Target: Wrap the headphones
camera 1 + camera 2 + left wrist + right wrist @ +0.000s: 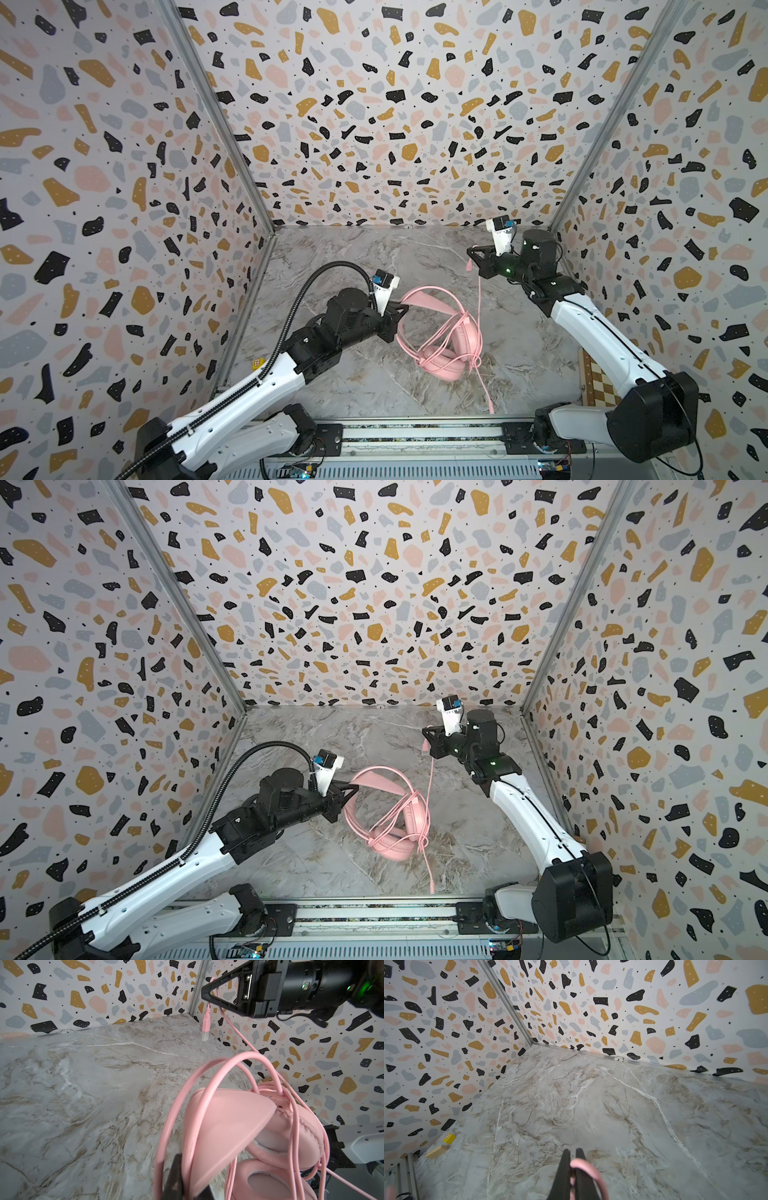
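Left wrist view: we see the left pincer [187, 1184] clamped on the broad pink headband [224, 1126] of the headphones [259, 1167], the two earcups [291, 1126] stacked just beyond it. In both top views the headphones [440, 349] sit slightly near of the bench [353, 257] centre, with the cable [479, 299] looped across them. The right pincer [471, 251], held high toward the far right, is clamped on the cable close to its plug [205, 1024]; the plug hangs free below it, and the cable runs down to the headphones.
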Motion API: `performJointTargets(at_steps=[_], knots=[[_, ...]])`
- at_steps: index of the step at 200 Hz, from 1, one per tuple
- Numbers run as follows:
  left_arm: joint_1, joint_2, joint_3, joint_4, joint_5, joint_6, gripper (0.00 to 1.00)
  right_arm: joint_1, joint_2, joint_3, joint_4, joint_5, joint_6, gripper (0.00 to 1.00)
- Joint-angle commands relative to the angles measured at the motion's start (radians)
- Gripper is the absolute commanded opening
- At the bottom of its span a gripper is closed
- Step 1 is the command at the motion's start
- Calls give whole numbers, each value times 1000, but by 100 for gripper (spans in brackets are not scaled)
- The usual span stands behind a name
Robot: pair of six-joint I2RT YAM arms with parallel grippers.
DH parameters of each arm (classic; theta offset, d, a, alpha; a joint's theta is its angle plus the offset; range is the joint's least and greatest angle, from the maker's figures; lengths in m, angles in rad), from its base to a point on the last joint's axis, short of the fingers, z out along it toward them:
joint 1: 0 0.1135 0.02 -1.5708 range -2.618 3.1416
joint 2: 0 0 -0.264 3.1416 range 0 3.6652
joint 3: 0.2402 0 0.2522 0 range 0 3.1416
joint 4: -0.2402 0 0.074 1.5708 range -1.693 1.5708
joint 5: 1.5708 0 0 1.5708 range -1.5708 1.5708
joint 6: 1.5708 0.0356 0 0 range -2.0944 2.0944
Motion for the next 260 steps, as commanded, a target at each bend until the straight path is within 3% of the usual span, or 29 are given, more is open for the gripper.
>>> performJointTargets(at_steps=[1,33,57,127,147,172,202,260], knots=[[-6,-36,54,52,17,6,0,-11,-87,12,73,-12,20,0],[-2,-8,70,-10,-126,4,0,-10,-182,69,38,-83,58,0],[17,27,82,4,-186,-43,0,23,-252,75,64,-239,153,0],[220,128,224,73,-128,-84,0,400,-493,-209,-12,-254,255,0],[286,164,298,66,-54,-83,0,466,-537,-295,-94,-164,227,0],[312,181,345,45,-16,-69,0,467,-585,-350,-196,-43,183,0],[330,161,339,11,-5,-47,0,450,-605,-317,-298,174,135,0],[417,97,308,19,42,-62,0,443,-606,-184,-360,382,91,0]])
